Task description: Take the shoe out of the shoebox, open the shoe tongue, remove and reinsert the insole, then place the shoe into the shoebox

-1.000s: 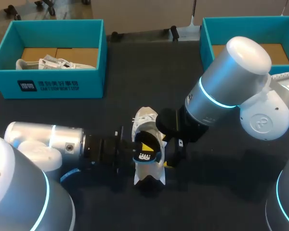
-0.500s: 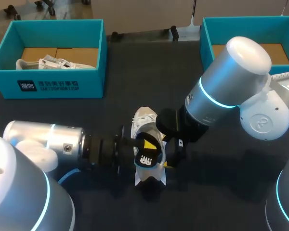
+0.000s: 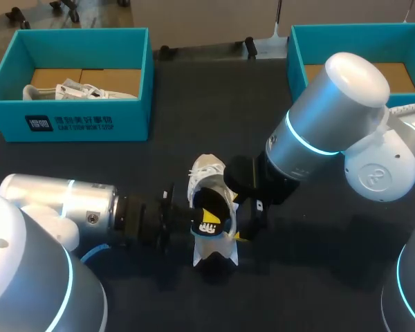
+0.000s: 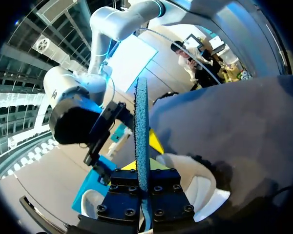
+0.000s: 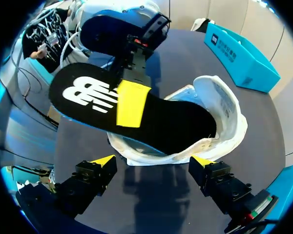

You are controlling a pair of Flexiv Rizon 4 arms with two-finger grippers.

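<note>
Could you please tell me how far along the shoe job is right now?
Done: the shoe is out on the table. In hand: the left gripper is shut on the insole, which lies half inside the shoe; the right gripper is open beside it. Left: seating the insole, then returning the shoe to a shoebox.

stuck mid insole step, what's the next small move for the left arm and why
Probably push the insole fully in: the left gripper pinches its raised rear part, while its front lies inside the shoe. The right gripper stands open by the shoe.
</note>
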